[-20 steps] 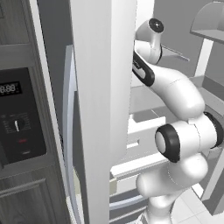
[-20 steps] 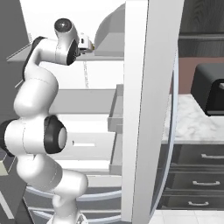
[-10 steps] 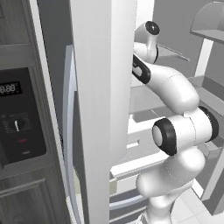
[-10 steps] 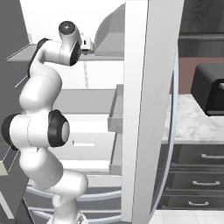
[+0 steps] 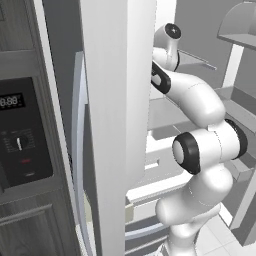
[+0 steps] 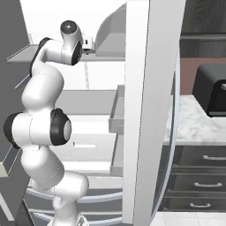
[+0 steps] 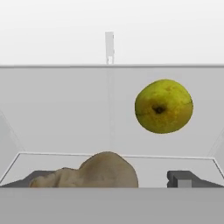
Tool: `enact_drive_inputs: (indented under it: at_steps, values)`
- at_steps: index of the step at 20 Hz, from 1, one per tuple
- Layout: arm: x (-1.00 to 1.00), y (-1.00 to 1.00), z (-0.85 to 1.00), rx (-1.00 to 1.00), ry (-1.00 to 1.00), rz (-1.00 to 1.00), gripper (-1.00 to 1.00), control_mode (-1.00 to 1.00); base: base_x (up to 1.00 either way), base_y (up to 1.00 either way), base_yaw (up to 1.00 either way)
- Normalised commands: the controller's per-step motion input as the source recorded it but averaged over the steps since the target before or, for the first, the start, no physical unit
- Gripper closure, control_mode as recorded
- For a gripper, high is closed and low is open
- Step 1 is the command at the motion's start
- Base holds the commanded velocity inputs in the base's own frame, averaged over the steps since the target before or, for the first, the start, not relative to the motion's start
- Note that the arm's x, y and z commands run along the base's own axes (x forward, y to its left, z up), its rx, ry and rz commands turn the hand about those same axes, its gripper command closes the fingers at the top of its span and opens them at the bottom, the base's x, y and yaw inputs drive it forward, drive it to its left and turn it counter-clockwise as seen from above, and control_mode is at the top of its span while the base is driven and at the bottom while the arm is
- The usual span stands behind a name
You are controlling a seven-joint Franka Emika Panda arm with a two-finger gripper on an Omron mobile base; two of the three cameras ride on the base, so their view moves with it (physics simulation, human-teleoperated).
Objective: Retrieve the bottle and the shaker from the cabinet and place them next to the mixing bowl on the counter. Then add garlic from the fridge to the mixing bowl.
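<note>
In the hand view the garlic (image 7: 101,171), a beige lumpy bulb, lies on a fridge shelf (image 7: 52,159) right in front of the hand. My gripper (image 7: 111,179) is open, with one dark fingertip (image 7: 40,176) left of the garlic and the other (image 7: 183,178) well to its right. Nothing is held. In the base views my white arm (image 5: 200,100) (image 6: 48,84) reaches into the upper part of the open fridge. The bottle, the shaker and the mixing bowl are out of view.
A yellow-green round fruit (image 7: 163,106) sits farther back on the same shelf, to the right. The open fridge door (image 5: 117,100) (image 6: 148,110) stands close beside the arm. A dark appliance (image 6: 214,88) rests on the marble counter (image 6: 194,126). An oven panel (image 5: 22,140) is at the left.
The arm has pushed a little deeper into the fridge, its elbow folding up. The jaws stayed open.
</note>
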Motion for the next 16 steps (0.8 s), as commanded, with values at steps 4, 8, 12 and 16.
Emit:
enact_drive_inputs:
  at_steps: [4, 8, 12, 16]
  values:
    - [0.0, 0.0, 0.0, 0.0, 0.0, 0.0, -1.0, -1.0, 0.0, 0.0, 0.0]
    - [0.0, 0.0, 0.0, 0.0, 0.0, 0.0, -1.0, -1.0, 0.0, 0.0, 0.0]
    - [0.0, 0.0, 0.0, 0.0, 0.0, 0.0, -1.0, -1.0, 0.0, 0.0, 0.0]
    - [0.0, 0.0, 0.0, 0.0, 0.0, 0.0, 1.0, -1.0, 0.0, 0.0, 0.0]
